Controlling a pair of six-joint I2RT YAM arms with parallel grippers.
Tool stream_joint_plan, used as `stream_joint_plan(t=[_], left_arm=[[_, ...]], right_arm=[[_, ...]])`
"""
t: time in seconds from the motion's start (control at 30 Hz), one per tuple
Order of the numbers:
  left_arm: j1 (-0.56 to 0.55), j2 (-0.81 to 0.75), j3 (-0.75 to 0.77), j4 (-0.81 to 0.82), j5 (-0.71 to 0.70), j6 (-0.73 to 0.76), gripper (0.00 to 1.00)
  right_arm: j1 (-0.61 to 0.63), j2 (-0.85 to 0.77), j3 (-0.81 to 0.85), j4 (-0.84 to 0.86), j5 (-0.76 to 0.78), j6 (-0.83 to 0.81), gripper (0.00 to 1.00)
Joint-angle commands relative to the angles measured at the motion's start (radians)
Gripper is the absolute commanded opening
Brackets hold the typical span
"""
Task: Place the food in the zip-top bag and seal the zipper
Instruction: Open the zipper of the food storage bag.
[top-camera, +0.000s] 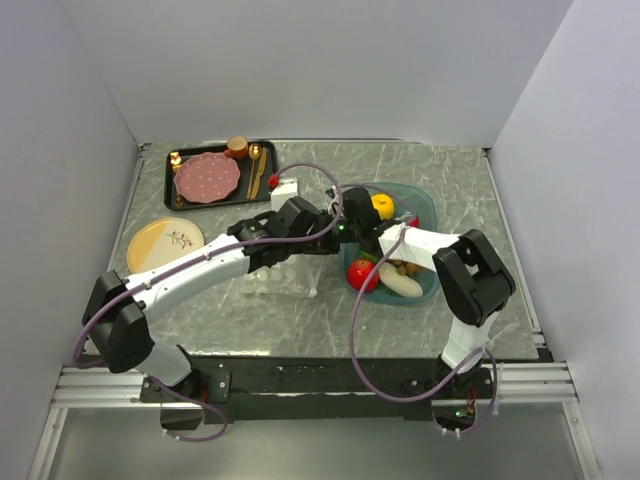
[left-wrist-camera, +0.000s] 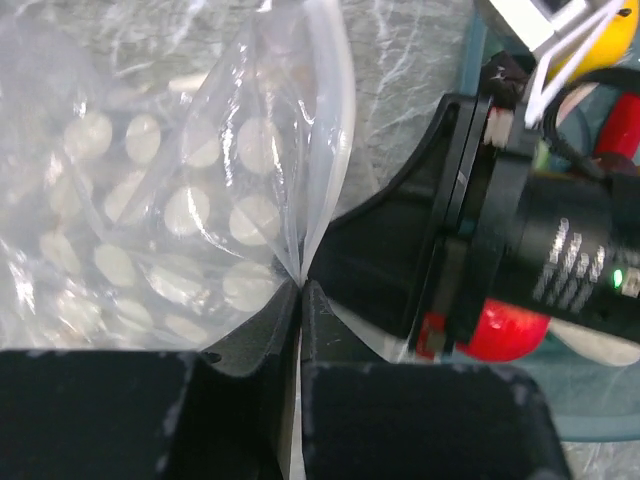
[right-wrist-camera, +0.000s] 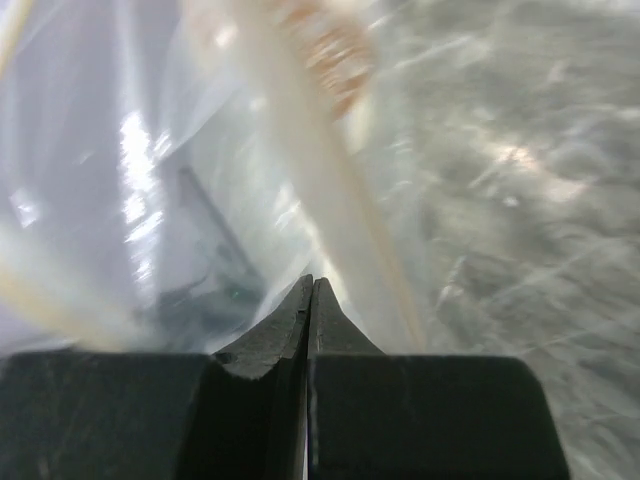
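Between the two sets of jaws, mid-table: the bag (left-wrist-camera: 150, 200), clear with pale dots, and nothing visible inside it. The left gripper (left-wrist-camera: 302, 288) is clenched on a fold of its film, and the bag balloons up and left of the tips. The right gripper (right-wrist-camera: 312, 290) is pressed shut too, apparently nipping the same film right beside the left tips.

The tray (top-camera: 408, 193) sits just right of both jaws and holds the food: apple (top-camera: 362, 275), white piece (top-camera: 400, 283), yellow fruit (top-camera: 382, 205).

The zipper (right-wrist-camera: 325, 200) runs away from the right tips; I cannot tell whether it is sealed.

Step in hand: opening the mouth, with no food loaded.

Next: draw the two lips apart without the film slipping, then free one arm to fetch.
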Motion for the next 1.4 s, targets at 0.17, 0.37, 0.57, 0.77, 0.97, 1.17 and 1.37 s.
stream_joint_plan(t=[0.17,0.37,0.57,0.77,0.97,1.17,1.37], left_arm=[[0.029,-0.153,-0.006,-0.152,-0.125,-0.074,0.08],[0.096,-0.209,-0.055,-0.173,-0.137,-0.080,0.04],[0.152,-0.212,-0.055,-0.184,-0.142,-0.031,0.05],[0.155,-0.179,-0.027,-0.165,-0.099,-0.008,0.12],[0.155,-0.093,-0.011,-0.084,-0.004,0.038,0.13],[0.155,-0.031,0.005,-0.085,0.013,0.020,0.10],[0.155,-0.048,-0.018,-0.022,0.059,0.015,0.10]], right_arm=[[0.006,0.105,0.159,-0.172,0.160,-0.053,0.00],[0.006,0.185,0.208,-0.238,0.186,-0.079,0.00],[0.009,0.200,0.203,-0.213,0.178,-0.074,0.00],[0.019,0.220,0.243,-0.248,0.182,-0.097,0.00],[0.021,0.104,0.139,0.016,0.037,-0.036,0.08],[0.018,-0.020,0.167,-0.193,0.283,-0.130,0.17],[0.004,-0.241,0.103,-0.337,0.512,-0.210,0.38]])
